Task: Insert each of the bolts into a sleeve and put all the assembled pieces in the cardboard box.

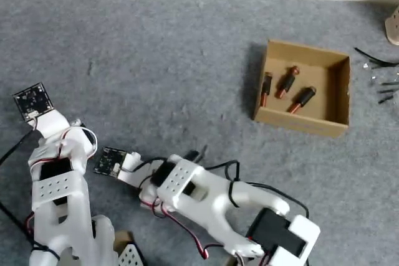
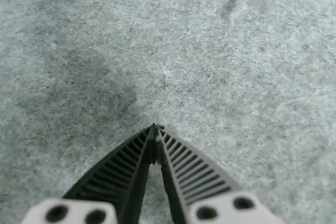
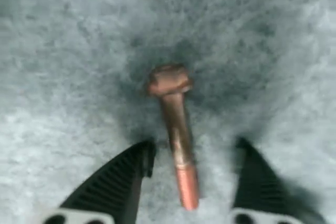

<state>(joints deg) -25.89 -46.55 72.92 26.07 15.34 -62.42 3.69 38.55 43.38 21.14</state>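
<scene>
Right end effector point(image 3: 194, 148) spread wide astride the copper bolt point(image 3: 176, 124)

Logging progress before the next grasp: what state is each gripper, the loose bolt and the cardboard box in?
Left gripper: jaws shut, empty.
Bolt: bare, no sleeve on it.
Right gripper: jaws open, either side of the bolt, not touching it.
Cardboard box: upright, open-topped, three sleeved bolts lying inside.
</scene>
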